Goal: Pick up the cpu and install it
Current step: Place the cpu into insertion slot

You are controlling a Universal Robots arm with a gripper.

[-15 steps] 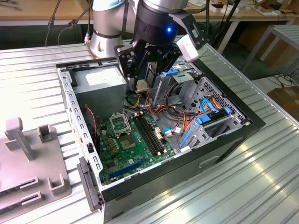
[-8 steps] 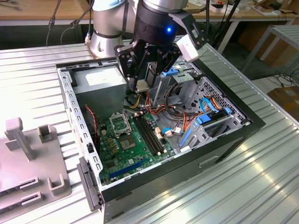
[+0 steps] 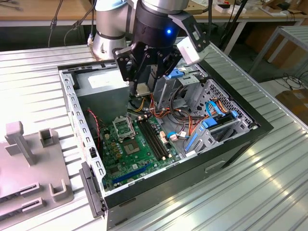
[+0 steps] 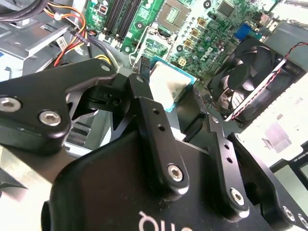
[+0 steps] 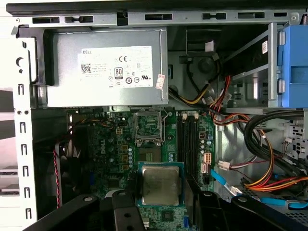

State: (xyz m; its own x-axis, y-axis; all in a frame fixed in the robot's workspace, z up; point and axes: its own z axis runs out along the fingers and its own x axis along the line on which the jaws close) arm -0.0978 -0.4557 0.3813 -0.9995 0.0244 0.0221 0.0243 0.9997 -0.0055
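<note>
**Ribbed metal table, open computer case**

Gripper clamps the cpu by opposite edges, flat and metal side up, likely to keep it level for seating. It hangs above the green motherboard, near the open socket, not seated.

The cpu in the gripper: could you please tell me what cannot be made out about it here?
Underside of the cpu: faces away in both wrist views.
Part of its top, exterior view: hidden behind the gripper.
Pins of the socket: too small, first wrist view.
</note>
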